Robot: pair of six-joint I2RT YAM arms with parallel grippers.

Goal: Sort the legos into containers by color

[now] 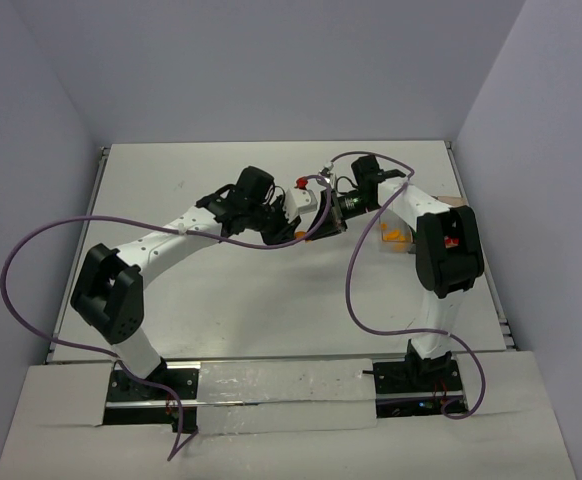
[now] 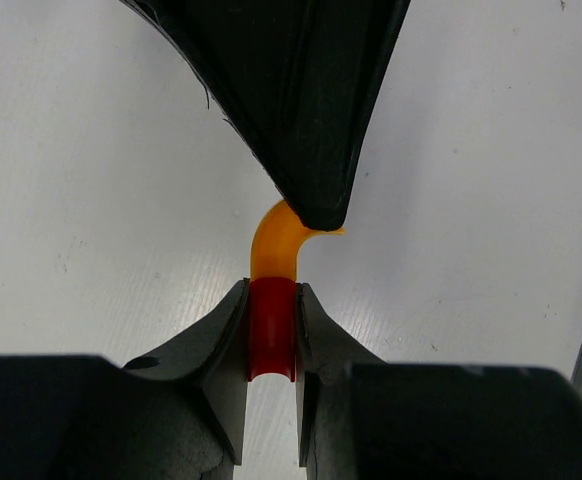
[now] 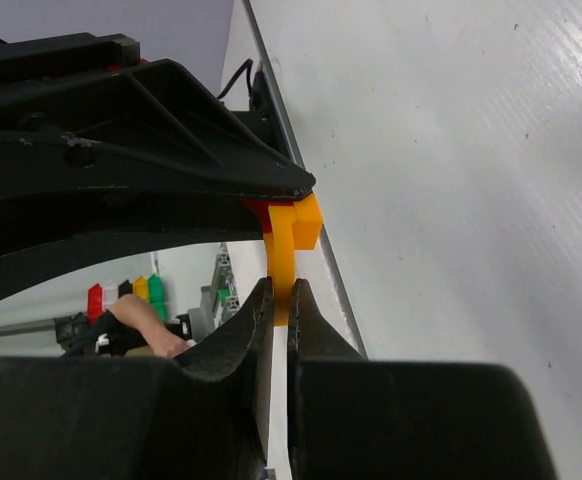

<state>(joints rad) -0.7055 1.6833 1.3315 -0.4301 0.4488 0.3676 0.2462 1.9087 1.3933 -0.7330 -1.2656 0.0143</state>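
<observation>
A red lego (image 2: 272, 330) and an orange lego (image 2: 276, 245) are stuck together above the middle of the table. My left gripper (image 2: 272, 292) is shut on the red lego. My right gripper (image 3: 280, 292) is shut on the thin stem of the orange lego (image 3: 293, 240), with a sliver of the red lego (image 3: 258, 209) showing behind it. In the top view the left gripper (image 1: 293, 232) and right gripper (image 1: 317, 227) meet tip to tip. The containers (image 1: 403, 243) show at the right, mostly hidden by the right arm, with orange legos (image 1: 395, 237) inside.
Purple cables (image 1: 356, 290) loop over the table from both arms. The right arm's upper link (image 1: 447, 250) stands over the containers. In the right wrist view the table's metal edge rail (image 3: 274, 110) runs close behind the grippers.
</observation>
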